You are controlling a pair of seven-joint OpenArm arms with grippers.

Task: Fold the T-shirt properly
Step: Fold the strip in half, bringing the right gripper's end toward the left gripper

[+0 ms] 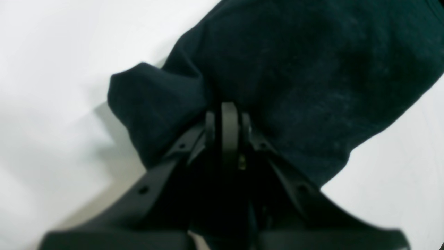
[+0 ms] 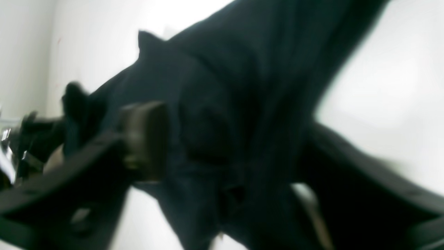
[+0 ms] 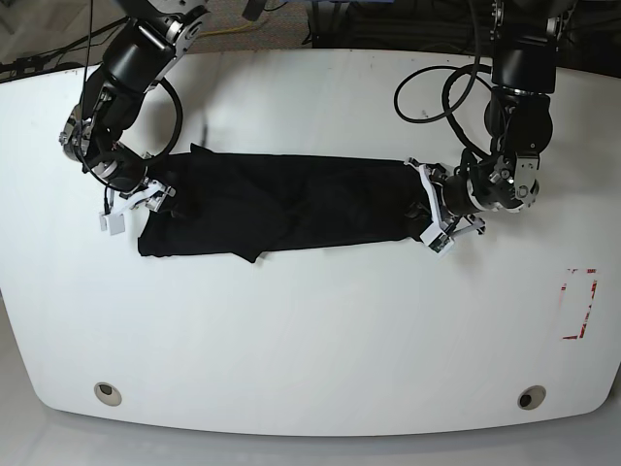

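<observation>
Between both tools (image 3: 419,199) (image 3: 165,197) stretches the T-shirt (image 3: 281,204).

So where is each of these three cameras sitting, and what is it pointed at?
Base: high above the white table, looking down; both arms flank the black T-shirt.
Left wrist: on the left arm, looking along its shut fingers pinching the T-shirt.
Right wrist: on the right arm, blurred, T-shirt between its parted fingers.
Shared: all show the T-shirt.

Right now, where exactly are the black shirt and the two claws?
T-shirt (image 3: 291,204), base view, middle of the stretched cloth.
Left claw (image 3: 428,207), base view, tips at the shirt's end on that view's right.
Right claw (image 3: 153,197), base view, tips at the shirt's other end.
</observation>
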